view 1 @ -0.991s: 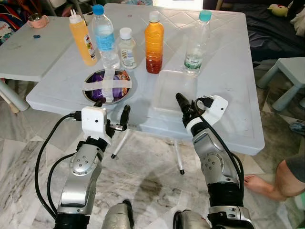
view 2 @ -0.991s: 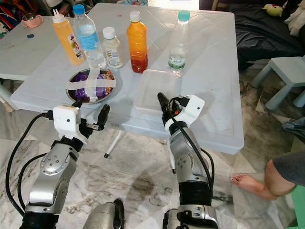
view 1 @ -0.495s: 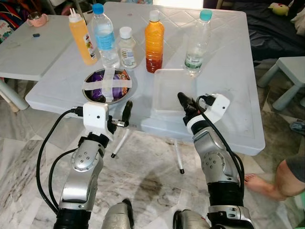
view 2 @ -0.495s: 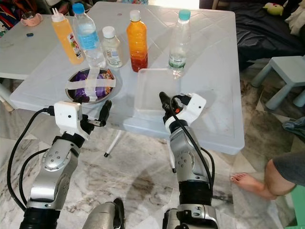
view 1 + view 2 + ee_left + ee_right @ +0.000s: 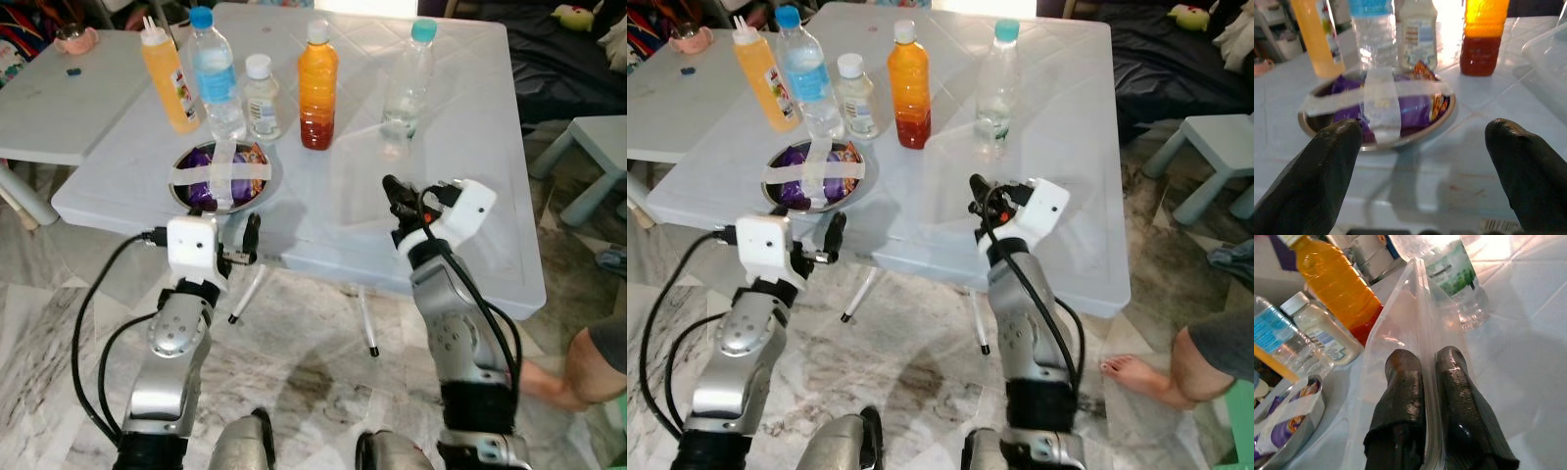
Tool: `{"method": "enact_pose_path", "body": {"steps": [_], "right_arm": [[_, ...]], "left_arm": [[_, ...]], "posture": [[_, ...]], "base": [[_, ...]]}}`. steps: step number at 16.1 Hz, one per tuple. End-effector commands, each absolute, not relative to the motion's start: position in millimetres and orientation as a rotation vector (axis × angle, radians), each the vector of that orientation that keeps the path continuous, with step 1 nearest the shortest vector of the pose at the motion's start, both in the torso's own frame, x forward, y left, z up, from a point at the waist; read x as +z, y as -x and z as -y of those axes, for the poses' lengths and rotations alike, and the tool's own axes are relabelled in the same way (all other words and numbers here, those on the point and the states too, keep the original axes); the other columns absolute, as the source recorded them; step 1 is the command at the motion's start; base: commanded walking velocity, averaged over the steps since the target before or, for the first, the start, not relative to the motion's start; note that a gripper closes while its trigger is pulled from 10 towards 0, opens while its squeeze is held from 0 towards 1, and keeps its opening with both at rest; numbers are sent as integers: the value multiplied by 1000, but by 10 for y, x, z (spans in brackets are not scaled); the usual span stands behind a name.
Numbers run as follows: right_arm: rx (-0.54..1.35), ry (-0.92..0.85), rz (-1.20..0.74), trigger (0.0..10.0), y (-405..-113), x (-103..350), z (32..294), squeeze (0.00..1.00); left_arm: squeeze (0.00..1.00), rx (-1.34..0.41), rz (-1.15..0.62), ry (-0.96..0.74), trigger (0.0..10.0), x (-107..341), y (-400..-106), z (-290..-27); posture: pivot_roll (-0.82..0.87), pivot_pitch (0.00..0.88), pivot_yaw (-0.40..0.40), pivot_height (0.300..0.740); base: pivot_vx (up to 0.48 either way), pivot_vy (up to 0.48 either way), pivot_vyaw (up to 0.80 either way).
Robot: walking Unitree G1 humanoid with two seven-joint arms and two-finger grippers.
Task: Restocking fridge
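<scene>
A robot's right gripper point(image 5: 1425, 377) lifts a clear plastic container point(image 5: 1400, 352) off the white bench point(image 5: 470, 127), its jaws pinched shut on the container's rim, one finger on each side of the thin wall. Half a second earlier the container lay flat on the bench in front of the bottles; now it is raised slightly, so faint in the head views that it reads mostly as a haze before the clear water bottle point(image 5: 404, 83). That shift suggests the pick is secured and the carry toward the fridge can begin.

In the right wrist view the container's long axis runs away from the jaws, its far end pointing toward the clear water bottle and the orange juice bottle point(image 5: 317, 88).

The left gripper point(image 5: 1425, 161) hovers at the bench edge just short of a steel bowl point(image 5: 223, 176) of purple snack packets held down by crossed tape, its jaws spread wide and empty. Behind the bowl stand a yellow sauce bottle point(image 5: 168, 78), a blue-capped water bottle point(image 5: 214, 73) and a small white-capped bottle point(image 5: 261, 98). A person's bare leg point(image 5: 588, 357) shows at the frame's edge.
</scene>
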State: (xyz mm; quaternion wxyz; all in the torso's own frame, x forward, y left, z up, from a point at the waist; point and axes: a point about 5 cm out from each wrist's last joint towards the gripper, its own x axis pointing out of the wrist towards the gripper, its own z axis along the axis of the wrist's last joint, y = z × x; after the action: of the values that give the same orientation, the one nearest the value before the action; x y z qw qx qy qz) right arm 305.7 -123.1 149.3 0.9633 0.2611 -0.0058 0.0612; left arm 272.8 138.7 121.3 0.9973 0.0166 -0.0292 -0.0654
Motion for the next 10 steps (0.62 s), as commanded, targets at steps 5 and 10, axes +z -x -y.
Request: {"method": "enact_pose_path", "body": {"steps": [5,10], "right_arm": [[171,-360,-5,10000,-2924,1446,1262,0],[171,-329,8,10000,-2897,1460,1254,0]], "left_arm": [[0,-98,54,-22,10000,1196,-2779,-1368],[0,-101,56,-15,10000,1196,-2796,-1342]], "posture": [[-6,84,26,740],[-15,81,33,740]], "base": [[-132,0,0],[-361,0,0]]}}
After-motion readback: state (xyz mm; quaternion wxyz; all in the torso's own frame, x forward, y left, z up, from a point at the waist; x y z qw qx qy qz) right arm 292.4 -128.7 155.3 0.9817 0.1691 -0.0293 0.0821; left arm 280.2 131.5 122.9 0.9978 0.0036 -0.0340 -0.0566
